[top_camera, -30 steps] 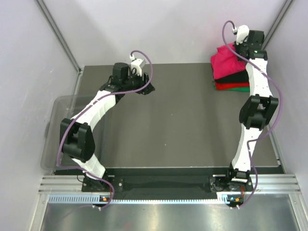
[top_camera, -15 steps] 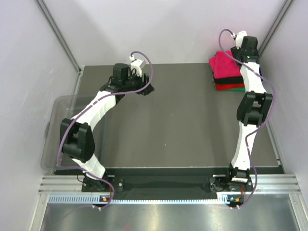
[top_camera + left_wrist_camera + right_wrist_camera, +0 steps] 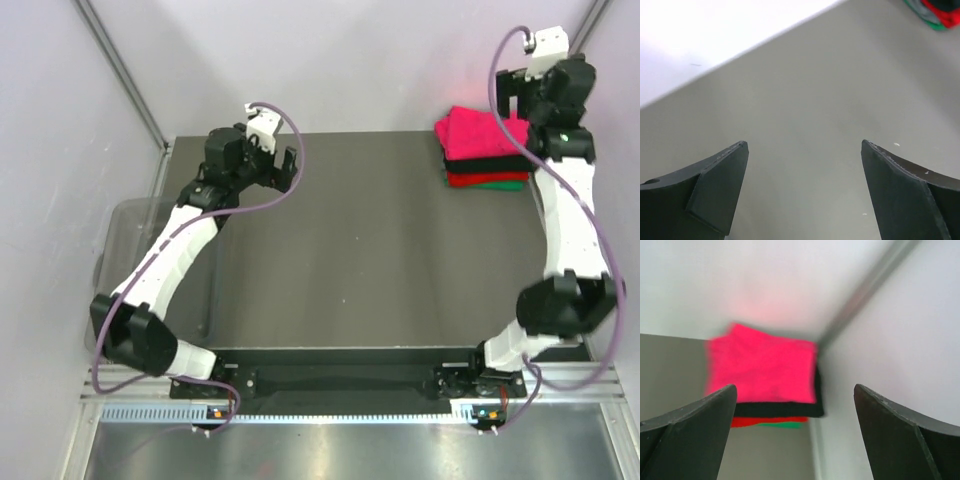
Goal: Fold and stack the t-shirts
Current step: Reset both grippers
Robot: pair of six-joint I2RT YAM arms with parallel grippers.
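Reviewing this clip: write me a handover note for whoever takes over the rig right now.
Left gripper: open, empty, over the bare table.
Right gripper: open, empty, raised above the t-shirts.
T-shirts: folded in one pile at the far right corner: pink shirt on top, then black shirt, red shirt, green shirt at the bottom.
Done: folding and stacking, as far as shown.
Left: probably nothing; no loose shirt in view.

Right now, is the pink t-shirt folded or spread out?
Folded: the pink t-shirt lies as a compact rectangle atop the black t-shirt, red t-shirt and green t-shirt at the far right corner of the table.
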